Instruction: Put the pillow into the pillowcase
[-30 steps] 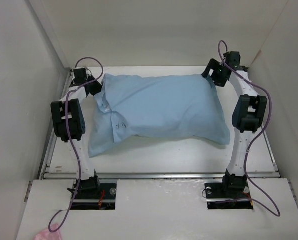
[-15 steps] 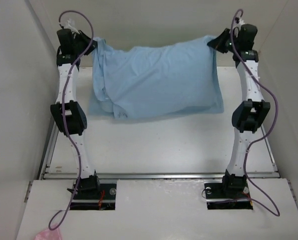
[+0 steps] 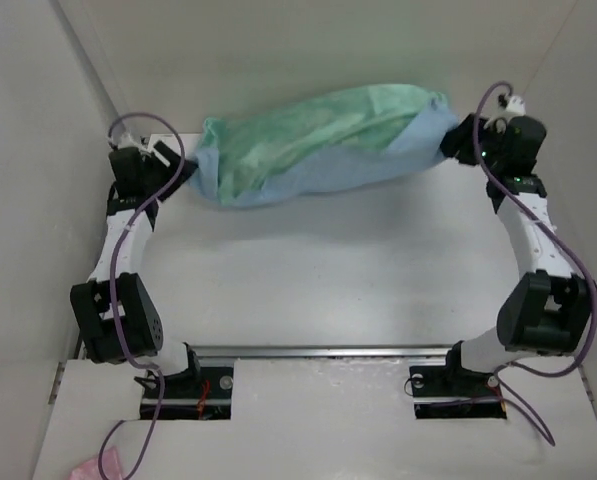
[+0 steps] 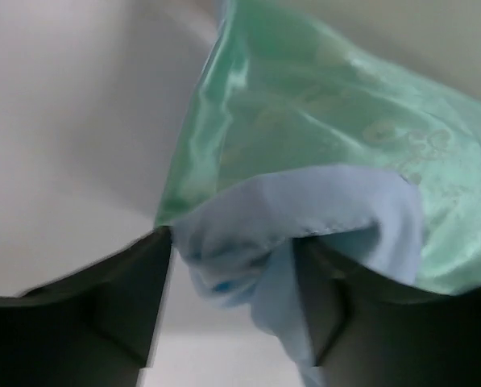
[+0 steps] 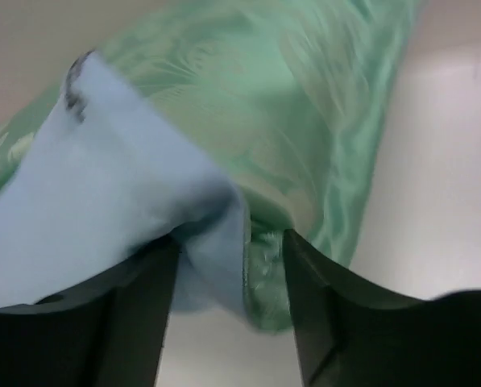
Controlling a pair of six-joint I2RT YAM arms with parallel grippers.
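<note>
1. Top view: the pillowcase (image 3: 358, 172) is a plump roll over the far edge of the table (image 3: 328, 290), and its long axis runs along that edge. Its upper face looks green and its lower face light blue. One end meets the left jaws at the table's far-left corner, the other the right jaws at the far-right corner, so each arm is nearest its own end. No white of the pillow shows, but from the bulk I judge it is inside. I cannot tell whether the roll touches the table.
2. Left wrist view: a fold of the blue pillowcase (image 4: 321, 210) fills the gap between the dark fingers (image 4: 103, 322). The green cloth rises beyond it. The jaws stand about half apart, and I cannot tell whether they are pinching the cloth.
3. Right wrist view: blue cloth of the pillowcase (image 5: 103, 177) likewise lies between the fingers (image 5: 119, 330). These jaws are also partly apart, and I cannot tell whether they have a grip.
</note>
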